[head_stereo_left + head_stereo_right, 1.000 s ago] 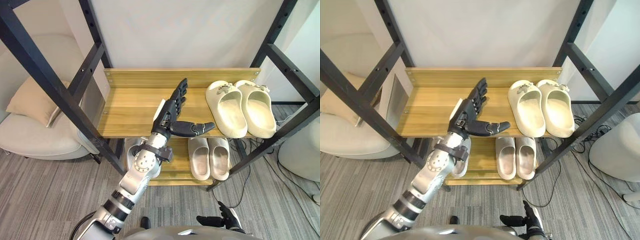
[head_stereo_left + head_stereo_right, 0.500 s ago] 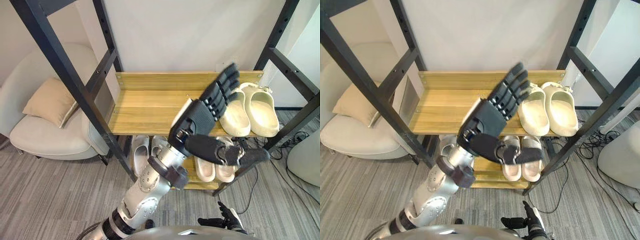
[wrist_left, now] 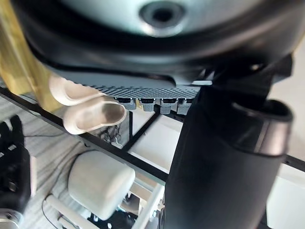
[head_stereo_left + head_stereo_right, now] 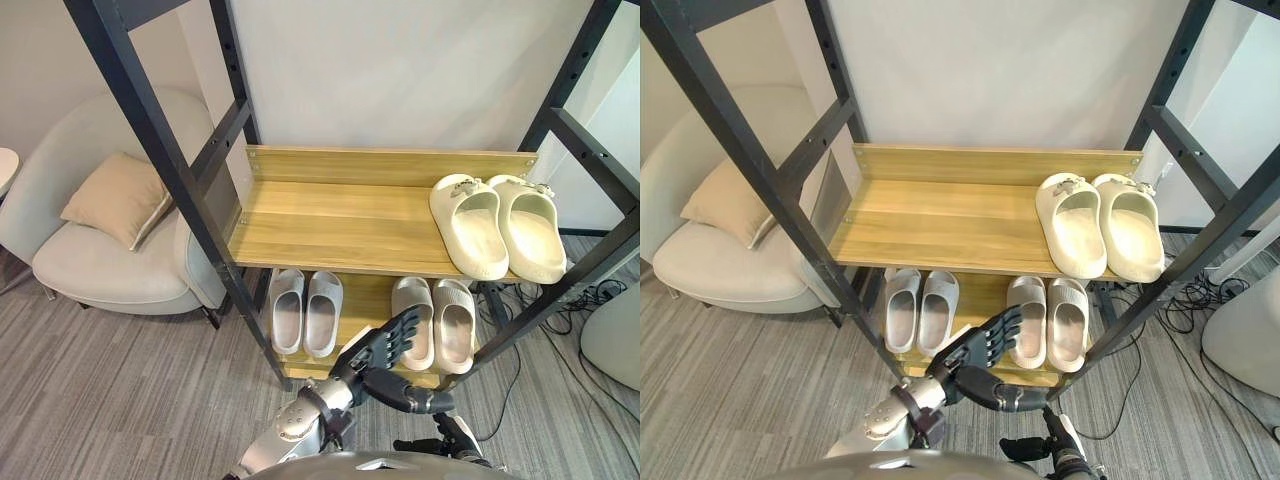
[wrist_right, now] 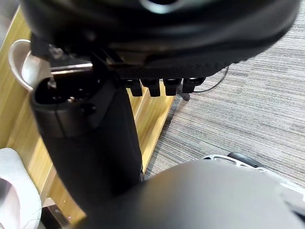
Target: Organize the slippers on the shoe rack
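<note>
- Slippers stand in three pairs on the shoe rack (image 4: pixel 340 215), all with toes toward the back wall.
- The cream slippers (image 4: pixel 497 225) sit side by side at the right end of the upper wooden shelf; the rest of that shelf is bare wood.
- On the lower shelf (image 4: pixel 368 300), the pale grey slippers (image 4: pixel 305 310) are at the left and the off-white slippers (image 4: pixel 437 320) at the right, with a gap between the two pairs.
- The left hand (image 4: pixel 378 352) hangs low in front of the lower shelf, fingers straight and spread, thumb out to the side, holding nothing.
- The right hand (image 4: pixel 440 440) is down near the grey carpet, fingers relaxed and empty.
- A light armchair (image 4: pixel 95 265) with a beige cushion (image 4: pixel 118 198) stands just left of the rack.
</note>
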Controlling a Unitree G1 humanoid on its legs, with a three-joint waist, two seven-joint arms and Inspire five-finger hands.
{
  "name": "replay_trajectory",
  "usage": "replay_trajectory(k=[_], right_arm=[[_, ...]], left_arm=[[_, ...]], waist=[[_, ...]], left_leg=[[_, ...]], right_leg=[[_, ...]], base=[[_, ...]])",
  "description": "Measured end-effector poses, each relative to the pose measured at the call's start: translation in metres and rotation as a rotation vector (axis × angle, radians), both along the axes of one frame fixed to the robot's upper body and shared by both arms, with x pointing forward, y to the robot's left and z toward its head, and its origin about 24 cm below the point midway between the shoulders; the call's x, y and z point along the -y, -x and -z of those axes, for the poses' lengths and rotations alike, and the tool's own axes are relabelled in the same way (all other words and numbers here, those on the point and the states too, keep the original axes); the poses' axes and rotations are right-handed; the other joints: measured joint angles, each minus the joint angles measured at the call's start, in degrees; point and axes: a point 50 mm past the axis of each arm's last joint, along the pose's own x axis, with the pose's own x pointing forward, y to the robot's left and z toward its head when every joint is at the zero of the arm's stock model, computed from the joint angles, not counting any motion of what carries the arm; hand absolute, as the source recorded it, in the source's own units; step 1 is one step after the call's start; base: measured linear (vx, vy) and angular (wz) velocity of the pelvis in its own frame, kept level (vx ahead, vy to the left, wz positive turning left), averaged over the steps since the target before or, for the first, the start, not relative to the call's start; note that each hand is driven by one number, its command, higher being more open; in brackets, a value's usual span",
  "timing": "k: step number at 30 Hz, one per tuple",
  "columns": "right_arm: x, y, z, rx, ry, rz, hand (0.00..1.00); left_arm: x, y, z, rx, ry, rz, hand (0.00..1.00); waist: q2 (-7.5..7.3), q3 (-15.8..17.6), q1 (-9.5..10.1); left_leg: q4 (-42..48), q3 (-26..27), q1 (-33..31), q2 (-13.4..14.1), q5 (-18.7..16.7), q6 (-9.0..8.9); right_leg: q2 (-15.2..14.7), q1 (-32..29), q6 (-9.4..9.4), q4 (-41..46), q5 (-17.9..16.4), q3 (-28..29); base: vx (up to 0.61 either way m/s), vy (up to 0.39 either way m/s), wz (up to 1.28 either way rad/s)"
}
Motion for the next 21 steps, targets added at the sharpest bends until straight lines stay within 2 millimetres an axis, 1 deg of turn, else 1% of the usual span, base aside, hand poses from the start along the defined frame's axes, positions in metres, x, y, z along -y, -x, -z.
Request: replay_trajectory(k=[2, 5, 7, 9, 10, 13, 17, 21], right_arm=[[-0.002, 0.0, 0.0, 0.001, -0.003, 0.002, 1.0], [-0.003, 0.0, 0.0, 0.002, -0.006, 0.004, 1.0], [-0.004, -0.001, 0.0, 0.003, -0.009, 0.007, 1.0], [-0.004, 0.0, 0.0, 0.004, -0.01, 0.015, 1.0], [-0.004, 0.0, 0.0, 0.004, -0.011, 0.016, 1.0], [-0.004, -0.001, 0.0, 0.004, -0.013, 0.015, 1.0], [-0.004, -0.002, 0.0, 0.007, -0.016, 0.019, 1.0], [-0.004, -0.007, -0.001, 0.019, -0.017, 0.017, 1.0]], left_arm=[[-0.019, -0.002, 0.017, -0.029, -0.109, -0.06, 1.0], [-0.042, -0.002, 0.034, -0.076, -0.21, -0.138, 1.0], [-0.066, 0.002, 0.048, -0.129, -0.295, -0.228, 1.0], [-0.077, 0.005, 0.053, -0.156, -0.332, -0.273, 1.0], [-0.087, 0.008, 0.059, -0.179, -0.371, -0.304, 1.0], [-0.103, 0.016, 0.069, -0.22, -0.454, -0.347, 1.0], [-0.113, 0.025, 0.078, -0.259, -0.527, -0.366, 1.0], [-0.112, 0.032, 0.086, -0.289, -0.573, -0.365, 1.0]], waist=[[-0.26, 0.07, 0.07], [-0.59, 0.14, 0.07], [-0.78, 0.22, 0.08], [-0.82, 0.25, 0.1], [-0.83, 0.27, 0.2], [-0.83, 0.3, 0.23], [-0.76, 0.37, 0.22], [-0.53, 0.84, 0.2]], left_leg=[[0.0, 0.01, 0.1, 0.01, 0.0, 0.0], [0.0, 0.05, 0.11, 0.03, -0.03, -0.01], [0.0, 0.16, 0.1, 0.01, -0.15, 0.01], [0.0, 0.21, 0.08, -0.03, -0.24, 0.01], [0.0, 0.29, 0.06, -0.05, -0.33, 0.02], [0.0, 0.35, -0.03, -0.1, -0.51, 0.04], [0.0, 0.42, -0.11, -0.12, -0.66, -0.08], [0.0, 0.48, -0.12, -0.09, -0.68, -0.11]], right_leg=[[0.01, 0.1, 0.0, -0.03, 0.0, 0.0], [0.01, 0.1, 0.01, -0.17, 0.0, 0.04], [-0.02, 0.08, 0.03, -0.28, 0.0, 0.13], [-0.05, 0.06, 0.05, -0.35, 0.0, 0.19], [-0.07, 0.05, 0.06, -0.45, 0.0, 0.26], [-0.07, 0.05, 0.09, -0.6, -0.01, 0.31], [-0.04, 0.04, 0.1, -0.8, -0.02, 0.36], [0.01, 0.04, 0.1, -0.83, -0.02, 0.4]], base=[[0.0, 0.0, 0.0], [-0.01, 0.001, 0.0], [0.0, 0.0, 0.0], [0.0, 0.0, 0.0], [0.0, 0.0, 0.0], [0.0, 0.0, 0.0], [0.0, 0.0, 0.0], [0.0, 0.0, 0.0]])
